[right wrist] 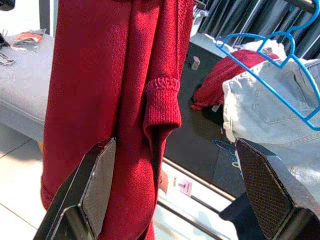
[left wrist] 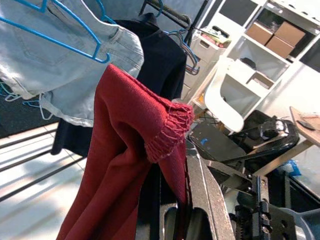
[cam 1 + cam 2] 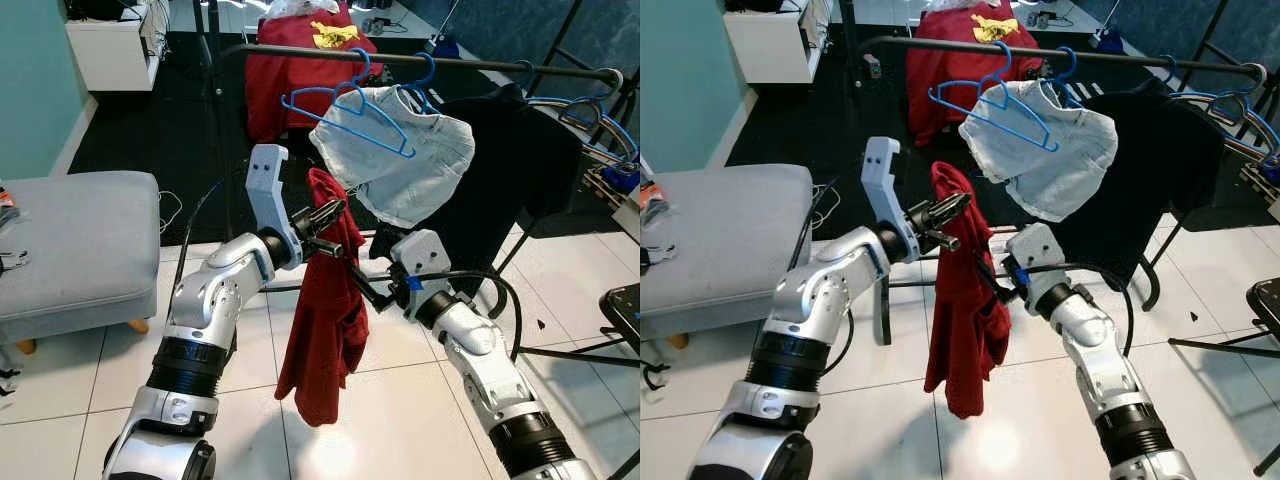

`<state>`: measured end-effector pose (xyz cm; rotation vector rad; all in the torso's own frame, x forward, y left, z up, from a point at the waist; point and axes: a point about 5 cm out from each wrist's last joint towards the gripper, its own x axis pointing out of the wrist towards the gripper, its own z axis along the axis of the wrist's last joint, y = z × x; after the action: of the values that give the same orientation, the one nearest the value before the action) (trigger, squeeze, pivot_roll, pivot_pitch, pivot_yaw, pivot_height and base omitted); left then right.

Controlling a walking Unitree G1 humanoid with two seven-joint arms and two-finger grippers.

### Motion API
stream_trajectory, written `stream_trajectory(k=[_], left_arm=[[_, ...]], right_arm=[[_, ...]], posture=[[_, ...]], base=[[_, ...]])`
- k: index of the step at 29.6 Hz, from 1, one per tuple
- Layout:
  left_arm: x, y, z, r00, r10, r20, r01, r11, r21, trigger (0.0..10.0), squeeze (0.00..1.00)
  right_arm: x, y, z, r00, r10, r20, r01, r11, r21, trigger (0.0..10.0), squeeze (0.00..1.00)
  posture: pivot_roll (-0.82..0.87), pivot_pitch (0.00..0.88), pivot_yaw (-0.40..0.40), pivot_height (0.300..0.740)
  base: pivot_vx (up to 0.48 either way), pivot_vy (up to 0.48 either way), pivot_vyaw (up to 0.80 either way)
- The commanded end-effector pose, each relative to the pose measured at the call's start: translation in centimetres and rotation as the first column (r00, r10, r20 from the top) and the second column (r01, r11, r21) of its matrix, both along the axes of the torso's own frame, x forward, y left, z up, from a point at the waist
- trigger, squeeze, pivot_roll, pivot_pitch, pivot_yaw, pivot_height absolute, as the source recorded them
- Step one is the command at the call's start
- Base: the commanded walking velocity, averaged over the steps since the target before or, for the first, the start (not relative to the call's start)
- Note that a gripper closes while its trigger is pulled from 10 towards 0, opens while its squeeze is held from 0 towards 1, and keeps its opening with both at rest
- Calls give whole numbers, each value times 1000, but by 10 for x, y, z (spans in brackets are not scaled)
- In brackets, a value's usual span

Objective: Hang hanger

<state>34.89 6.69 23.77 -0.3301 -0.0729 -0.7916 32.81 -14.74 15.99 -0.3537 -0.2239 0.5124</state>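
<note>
On our left sits the grey ottoman [image 3: 80, 240], well clear of the action. Moving in, our left gripper [image 3: 322, 218] is raised in front of us with its black fingers clamped on the top of the red knitted sweater [image 3: 325, 330], which hangs down in a long drape toward the white tiled floor [image 3: 400, 420]. We cannot make out a hanger inside the sweater, the cloth covers whatever is there. Just beside it, our right gripper [image 3: 372, 290] points in at the sweater's mid-section, and the right wrist view shows its padded fingers [image 1: 97, 182] spread wide with the red knit partly between them, gripping nothing.

Above and beyond, the black clothes rail [image 3: 420, 62] runs across, carrying a bare blue hanger [image 3: 345, 105], pale denim shorts [image 3: 400, 155] and, further right, a black garment [image 3: 520, 165].

We judge we are mid-carry: sweater held up, not yet on the rail. The next move calls for keeping the left gripper at about the same height and closing the right gripper on the sweater, steadying the drape so it does not snag the denim.
</note>
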Motion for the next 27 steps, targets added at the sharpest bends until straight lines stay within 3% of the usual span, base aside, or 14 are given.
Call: stream_trajectory(k=[1, 10, 11, 13, 14, 16, 17, 18, 19, 27], left_arm=[[-5, -1, 4, 999, -35, 24, 35, 999, 0, 0, 0], [-8, -2, 4, 998, -60, 29, 60, 998, 0, 0, 0], [-9, -3, 5, 997, -70, 32, 70, 998, 1, 0, 0], [-9, -5, 6, 997, -74, 34, 74, 997, 2, 0, 0], [-9, -5, 6, 997, -75, 34, 75, 997, 2, 0, 0], [-9, -5, 7, 996, -77, 35, 77, 997, 2, 0, 0], [-9, -5, 7, 996, -79, 38, 79, 997, 3, 0, 0], [-9, -5, 7, 996, -79, 38, 79, 997, 3, 0, 0], [-10, -4, 7, 996, -82, 40, 82, 997, 4, 0, 0], [-12, -1, 8, 995, -87, 47, 87, 996, 7, 0, 0]], right_arm=[[1, -1, -3, 1000, -6, 3, 6, 1000, -6, 10000, 0], [7, -2, -1, 1000, 4, 12, -4, 1000, 28, 10000, 0], [9, -2, 0, 1000, 23, 10, -23, 999, 38, 3451, 0], [10, -1, -1, 999, 41, 5, -41, 998, 39, 3176, 0], [9, 1, -2, 998, 64, -2, -64, 997, 34, 1490, 0], [8, 4, -4, 996, 89, -9, -89, 996, 27, 1490, 0], [8, 7, -5, 995, 104, -10, -104, 994, 23, 2118, 0], [8, 7, -5, 995, 104, -10, -104, 994, 23, 2118, 0], [9, 9, -5, 993, 115, -7, -115, 993, 19, 196, 0], [12, 15, -3, 991, 133, 9, -134, 991, 20, 0, 0]], posture=[[-99, 148, -79, 740], [-97, 141, -79, 740], [-97, 135, -76, 740], [-97, 135, -76, 740], [-96, 132, -74, 740], [-96, 131, -74, 740], [-93, 127, -74, 740], [-93, 127, -74, 740], [-92, 127, -75, 740], [-88, 120, -78, 740]], base=[[0, 0, 0], [0, 0, 0], [0, 0, 0], [0, 0, 0], [0, 0, 0], [0, 0, 0], [0, 0, 0], [0, 0, 0], [0, 0, 0], [0, 0, 0]])
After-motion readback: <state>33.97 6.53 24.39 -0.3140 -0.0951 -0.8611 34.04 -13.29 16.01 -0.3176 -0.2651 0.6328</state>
